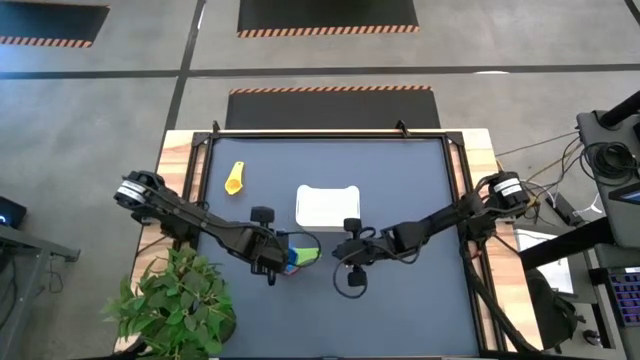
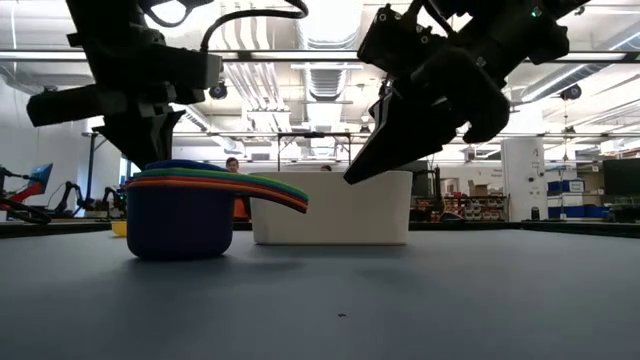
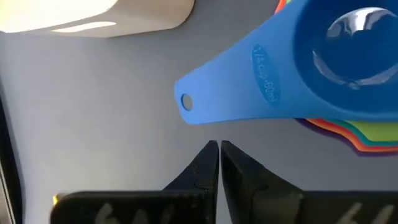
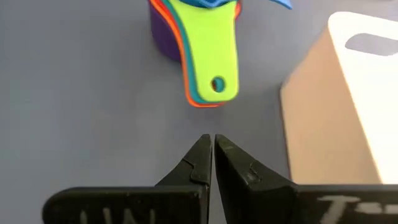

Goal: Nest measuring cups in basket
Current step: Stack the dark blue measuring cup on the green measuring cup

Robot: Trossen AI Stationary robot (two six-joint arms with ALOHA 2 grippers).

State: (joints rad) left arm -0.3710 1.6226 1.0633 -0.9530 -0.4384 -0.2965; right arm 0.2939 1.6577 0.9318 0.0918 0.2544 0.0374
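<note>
Blue cup [image 3: 323, 68] handle: "1/4 cup 60ml"

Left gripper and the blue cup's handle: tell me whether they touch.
Apart. The left wrist view shows bare table between the shut left gripper and the blue cup's handle, which sits atop the nested stack.

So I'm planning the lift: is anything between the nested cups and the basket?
Nothing visible: bare mat lies between the cup stack and the basket. The yellow cup lies off to the side.
</note>
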